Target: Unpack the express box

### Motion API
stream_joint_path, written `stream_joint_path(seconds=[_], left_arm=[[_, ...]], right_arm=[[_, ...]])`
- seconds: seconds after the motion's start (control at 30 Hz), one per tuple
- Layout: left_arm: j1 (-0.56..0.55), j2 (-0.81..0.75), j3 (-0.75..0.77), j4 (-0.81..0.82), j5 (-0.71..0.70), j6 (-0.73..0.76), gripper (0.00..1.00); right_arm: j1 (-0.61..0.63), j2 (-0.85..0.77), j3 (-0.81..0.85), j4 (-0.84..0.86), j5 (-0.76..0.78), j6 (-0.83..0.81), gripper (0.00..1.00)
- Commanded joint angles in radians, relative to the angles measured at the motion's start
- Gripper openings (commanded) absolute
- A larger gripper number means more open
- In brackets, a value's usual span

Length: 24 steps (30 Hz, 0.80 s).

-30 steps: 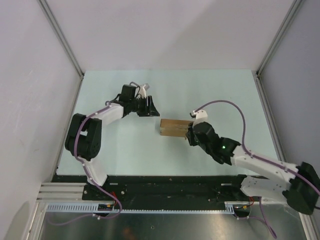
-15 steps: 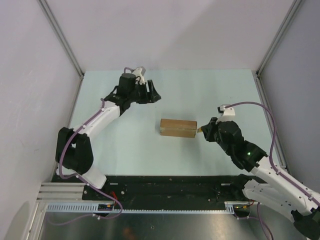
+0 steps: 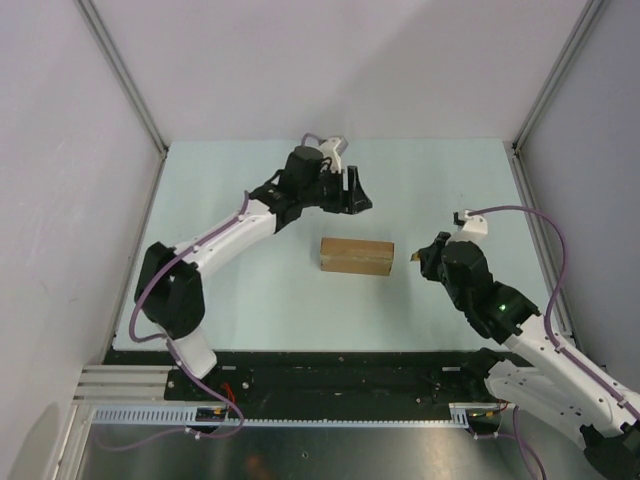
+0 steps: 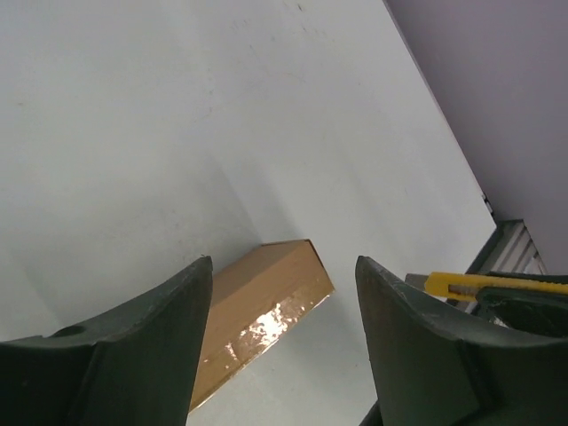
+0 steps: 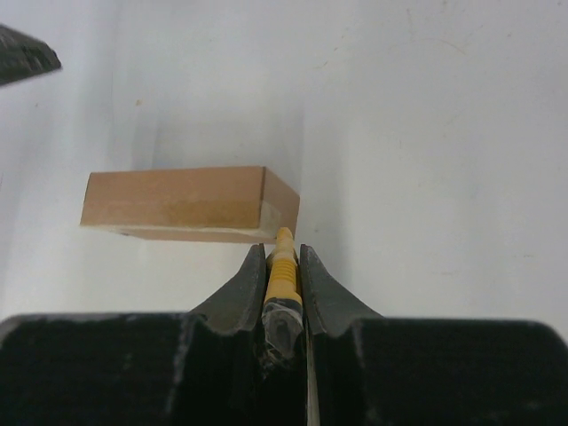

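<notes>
Your express box [image 3: 356,256] is lying closed near the middle of the pale table [image 3: 250,200], its long side running left to right. Your right gripper [image 3: 424,258] is clenching a yellow utility knife [image 5: 282,264], with the tip pointing at the box's right end, just beside it. Your left gripper [image 3: 354,196] is hovering beyond the box, fingers spread wide and gripping nothing.

express box [image 3: 356,256] (lid shut), lying flat

pale green table [image 3: 250,290], the express box [image 3: 356,256] flat on it near the middle
</notes>
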Motion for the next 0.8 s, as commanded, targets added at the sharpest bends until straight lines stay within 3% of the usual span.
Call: stream_joint_path(seconds=[0.0,0.2,0.3,0.57,0.77], left_arm=[[-0.020,0.049,0.070,0.004,0.152,0.026,0.69],[-0.049,0.092,0.042,0.000,0.246,0.053,0.57],[-0.080,0.099,0.022,-0.006,0.252,0.086,0.57],[-0.170,0.057,-0.064,-0.034,-0.073,0.272,0.65],[-0.170,0.049,-0.065,-0.063,-0.205,0.362,0.77]], right_arm=[[-0.004,-0.009,0.049,0.034,0.112,0.086,0.00],[-0.015,0.099,0.049,0.114,0.080,0.164,0.00],[-0.021,0.144,0.049,0.115,0.067,0.215,0.00],[-0.035,0.184,0.046,0.155,0.043,0.249,0.00],[-0.050,0.176,0.043,0.141,-0.017,0.257,0.00]])
